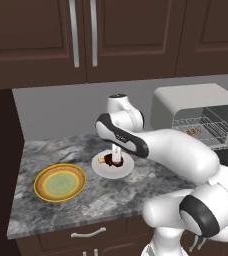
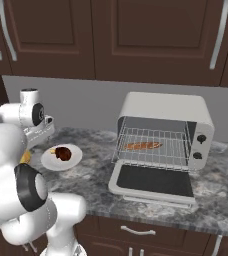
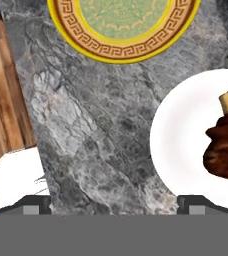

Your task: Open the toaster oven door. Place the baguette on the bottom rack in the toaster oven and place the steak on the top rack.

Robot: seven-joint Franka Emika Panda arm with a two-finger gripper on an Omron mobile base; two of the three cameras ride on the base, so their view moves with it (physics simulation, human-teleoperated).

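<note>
Left base view: grey marble worktop (image 1: 61, 210); yellow-rimmed green plate (image 1: 60, 182), bare; white plate (image 1: 100, 167) just beside it, steak (image 1: 115, 161) on it, gripper (image 1: 116, 152) off to the side of the meat.

Right base view: toaster oven (image 2: 163, 131); toaster oven door (image 2: 153, 182) folded down flat; baguette (image 2: 143, 146) lying on a wire rack (image 2: 171, 147) inside.

Hand view: gripper jaws spread wide, empty; steak sits at the right edge, on its white plate.
</note>
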